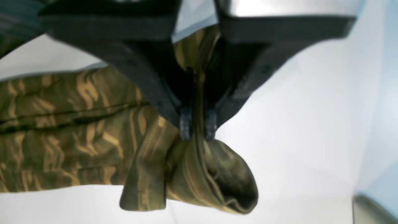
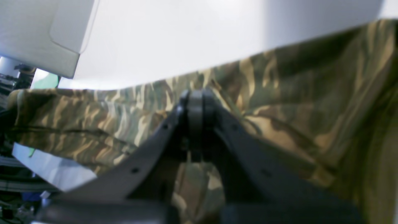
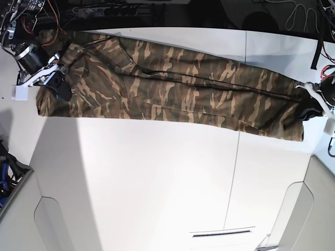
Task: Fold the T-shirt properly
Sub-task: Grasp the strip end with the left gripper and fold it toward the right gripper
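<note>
The T-shirt (image 3: 172, 89) lay as a long folded band across the far side of the white table (image 3: 157, 183). The left gripper (image 1: 198, 126) pinched a bunched end of it; the right gripper (image 2: 196, 102), pressed together, seemingly gripped the other end. Lengthwise folding looked done; crosswise folds remained

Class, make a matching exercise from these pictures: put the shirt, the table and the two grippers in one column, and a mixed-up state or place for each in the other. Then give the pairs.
Column one:
1. T-shirt
2. table
3. left gripper
4. right gripper

Column two:
A. white, bare in front
B. shut on a bunched cloth end
C. stretched in a long band
D. shut, tips over flat cloth

Pairs: 1-C, 2-A, 3-B, 4-D
</note>
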You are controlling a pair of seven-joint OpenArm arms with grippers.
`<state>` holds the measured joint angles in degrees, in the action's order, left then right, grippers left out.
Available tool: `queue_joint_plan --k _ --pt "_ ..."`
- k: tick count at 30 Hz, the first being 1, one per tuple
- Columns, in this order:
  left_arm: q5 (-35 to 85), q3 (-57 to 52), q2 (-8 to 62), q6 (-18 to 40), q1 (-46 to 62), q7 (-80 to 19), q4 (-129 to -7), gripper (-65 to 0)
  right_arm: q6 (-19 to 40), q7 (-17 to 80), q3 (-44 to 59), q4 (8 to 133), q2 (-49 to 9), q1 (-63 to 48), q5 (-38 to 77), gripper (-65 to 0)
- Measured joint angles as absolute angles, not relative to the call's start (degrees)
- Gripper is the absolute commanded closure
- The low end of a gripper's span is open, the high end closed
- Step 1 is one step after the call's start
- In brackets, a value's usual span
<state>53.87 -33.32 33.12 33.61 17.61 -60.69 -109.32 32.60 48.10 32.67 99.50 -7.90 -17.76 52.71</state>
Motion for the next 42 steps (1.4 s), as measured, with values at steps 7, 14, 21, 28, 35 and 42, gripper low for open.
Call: queue_joint_plan --k 7,14,21,28,35,42 --pt "54.19 -26.83 30.89 33.41 17.61 -60.97 -116.09 0.0 32.62 48.1 35.51 100.51 -7.9 -17.76 52.71 0.0" --pt "47.35 -14.15 24.23 30.2 16.19 -57.23 -117.89 0.0 32.62 48.95 37.85 100.51 -7.88 -17.76 52.73 0.0" --pt "42.65 -4.62 16.62 30.02 13.96 -56.97 -117.91 0.0 32.62 50.43 41.65 100.51 -7.79 -17.76 52.71 0.0" --pt "37.8 3.4 10.57 30.0 13.96 -56.99 -117.78 0.0 32.62 51.07 44.69 100.51 -7.94 -17.76 50.26 0.0" --pt "36.32 8.47 5.32 30.0 13.96 -54.52 -115.02 -34.7 31.86 48.14 44.66 100.51 -9.56 -17.78 39.88 -35.8" --pt "37.52 16.08 3.64 30.0 13.98 -53.93 -112.33 -36.0 29.98 47.4 44.16 96.25 -12.45 -17.74 38.98 -35.8"
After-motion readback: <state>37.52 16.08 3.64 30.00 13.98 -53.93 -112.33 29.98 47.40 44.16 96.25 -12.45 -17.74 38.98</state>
